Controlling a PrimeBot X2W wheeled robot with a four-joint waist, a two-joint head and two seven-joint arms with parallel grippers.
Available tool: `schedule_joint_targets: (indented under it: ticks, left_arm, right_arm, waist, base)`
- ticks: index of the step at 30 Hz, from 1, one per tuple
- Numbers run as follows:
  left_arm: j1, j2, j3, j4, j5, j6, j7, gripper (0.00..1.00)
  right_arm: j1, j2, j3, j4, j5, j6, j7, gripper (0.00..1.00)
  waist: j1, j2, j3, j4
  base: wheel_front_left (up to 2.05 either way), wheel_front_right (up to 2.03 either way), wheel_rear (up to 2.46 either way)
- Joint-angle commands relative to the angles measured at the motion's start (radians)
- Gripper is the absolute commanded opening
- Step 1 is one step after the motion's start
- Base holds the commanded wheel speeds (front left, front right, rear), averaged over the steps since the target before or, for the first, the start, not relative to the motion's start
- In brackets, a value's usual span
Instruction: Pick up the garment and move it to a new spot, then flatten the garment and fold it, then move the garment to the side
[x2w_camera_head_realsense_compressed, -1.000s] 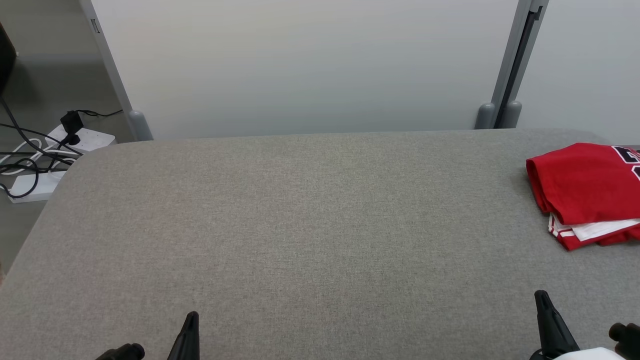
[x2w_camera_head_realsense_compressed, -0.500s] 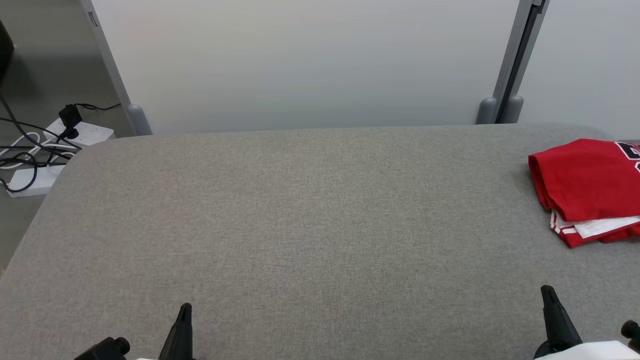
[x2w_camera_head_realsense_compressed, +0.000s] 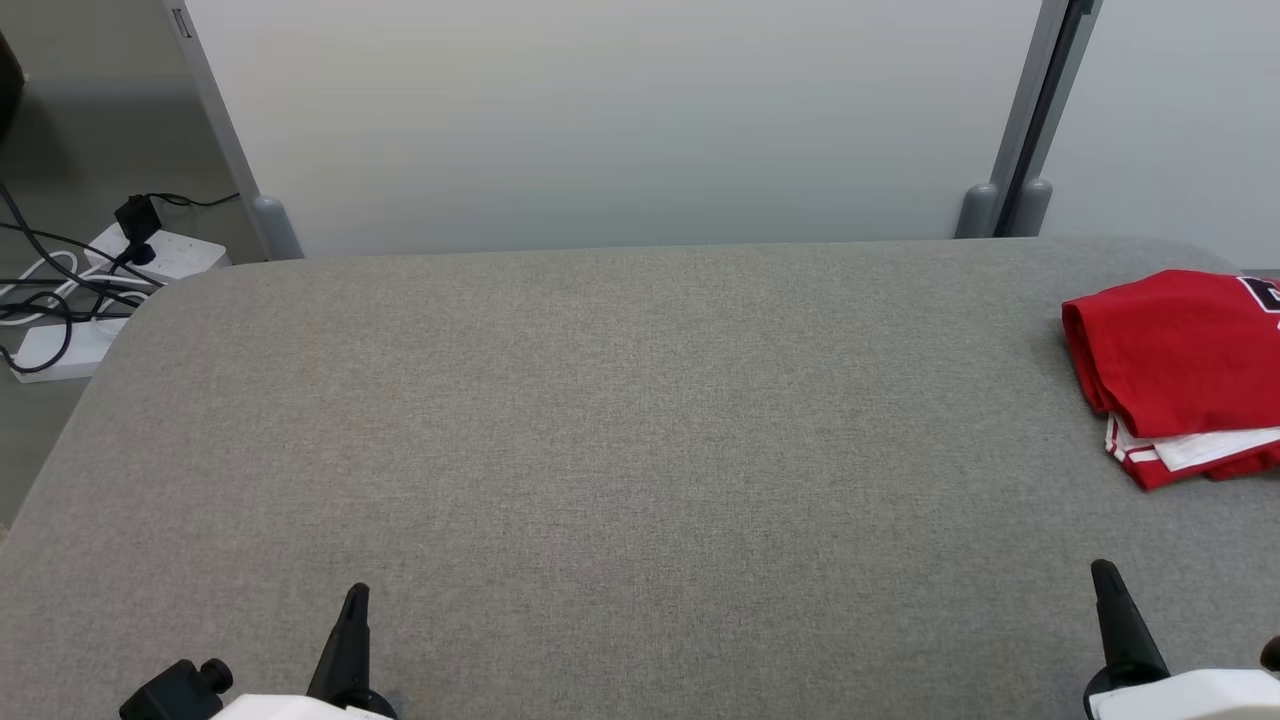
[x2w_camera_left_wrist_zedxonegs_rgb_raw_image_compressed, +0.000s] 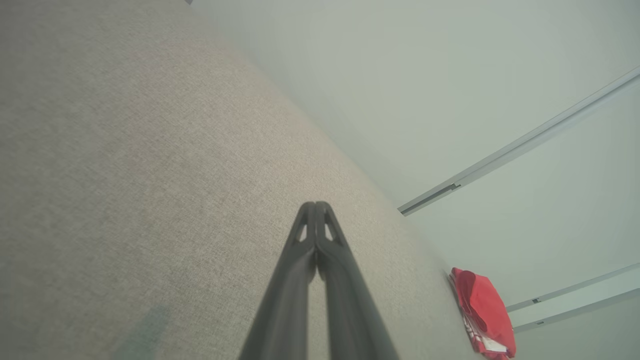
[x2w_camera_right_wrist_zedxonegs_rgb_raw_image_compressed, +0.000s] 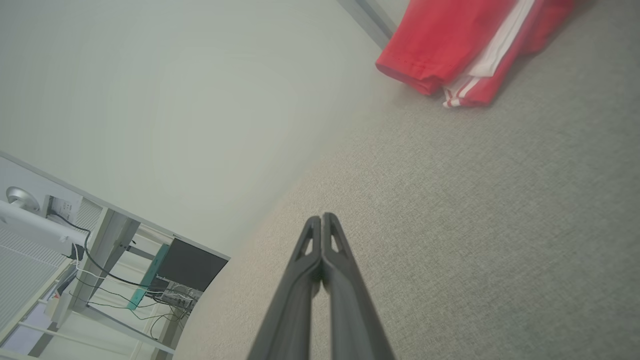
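Folded garment lies well beyond right gripper, apparently parked aside. Right and left gripper jaws are pressed together, empty.

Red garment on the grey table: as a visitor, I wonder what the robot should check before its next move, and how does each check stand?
1. Garment folded: ok, it lies in stacked layers, with a white-striped layer peeking out below.
2. Garment at the side: ok, it is near the right end of the table.
3. Garment wholly on the table: cannot tell, the head view cuts off its right part.
4. Left claw empty: ok, shut on nothing, over the grey table top.
5. Right claw empty: ok, shut on nothing, apart from the garment.
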Motion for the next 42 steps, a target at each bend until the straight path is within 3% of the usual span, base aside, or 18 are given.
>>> schedule_joint_targets:
  ticks: [1,42]
  left_arm:
    - [-0.065,0.003,0.028,-0.021,-0.029,-0.012,0.009,0.0]
    - [-0.153,0.005,0.123,-0.003,-0.493,-0.072,0.126,0.0]
  right_arm:
    - [-0.058,-0.007,0.008,-0.018,0.031,0.002,0.009,0.0]
    - [-0.126,0.005,-0.044,-0.006,0.475,0.004,0.127,0.0]
  waist:
    - [-0.0001,0.0,0.002,0.0]
    - [-0.0001,0.0,0.047,0.005]
  base:
    - [0.0,0.0,0.0]
    - [0.0,0.0,0.0]
